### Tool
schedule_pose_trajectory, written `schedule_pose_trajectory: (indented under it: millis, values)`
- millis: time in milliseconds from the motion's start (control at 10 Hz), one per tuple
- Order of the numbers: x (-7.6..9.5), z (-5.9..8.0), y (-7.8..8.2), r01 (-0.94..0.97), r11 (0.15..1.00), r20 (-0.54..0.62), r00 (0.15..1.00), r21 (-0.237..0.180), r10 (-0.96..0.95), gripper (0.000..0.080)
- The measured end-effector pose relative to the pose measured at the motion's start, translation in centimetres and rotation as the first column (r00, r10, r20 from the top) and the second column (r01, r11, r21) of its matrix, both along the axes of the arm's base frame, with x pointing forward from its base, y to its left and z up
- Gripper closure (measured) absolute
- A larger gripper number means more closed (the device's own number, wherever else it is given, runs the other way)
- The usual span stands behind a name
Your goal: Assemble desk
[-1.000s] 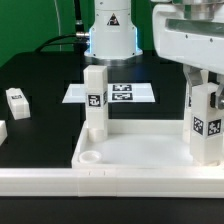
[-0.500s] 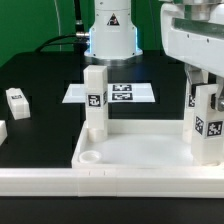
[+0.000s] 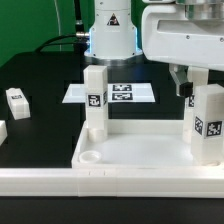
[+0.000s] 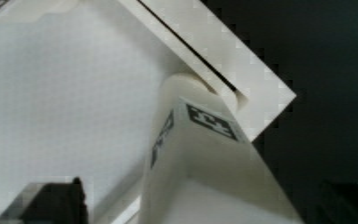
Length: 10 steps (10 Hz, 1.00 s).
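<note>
Jaws wide astride the leg (image 3: 207,112) upright in a corner of the desk tray (image 3: 140,150); a straight lift should avoid nudging it.

Black table (image 3: 40,75), white desk tabletop (image 3: 150,148) resting on it, marker board (image 3: 135,95) flat behind, small white block (image 3: 17,101) toward exterior view's left

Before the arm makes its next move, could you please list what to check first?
1. Gripper open, not touching the leg below it: ok.
2. That leg, at the exterior view's right, upright on the tabletop: ok.
3. Other two standing legs upright: ok.
4. Front socket empty: ok.
5. Small white block clear of the tabletop: ok.
6. Standing legs fully seated: cannot tell.
</note>
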<state>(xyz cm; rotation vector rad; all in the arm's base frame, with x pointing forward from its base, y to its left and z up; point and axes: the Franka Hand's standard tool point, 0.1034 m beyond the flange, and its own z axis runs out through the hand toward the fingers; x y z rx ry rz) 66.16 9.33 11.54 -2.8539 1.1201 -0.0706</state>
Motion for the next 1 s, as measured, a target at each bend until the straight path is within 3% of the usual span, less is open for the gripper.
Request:
schedule_pose_trajectory:
  millis: [200,500,1000]
  values:
    - [0.0,0.0,0.4,-0.239,0.971,0.011,0.971,-0.033,0.239,0.0151]
    - [0.0,-0.1,1.1,-0.451,0.891,0.019,0.892,-0.051,0.452,0.0151]
    - [0.1,0.0,0.9,-0.647,0.759,0.019,0.76,-0.072,0.65,0.0151]
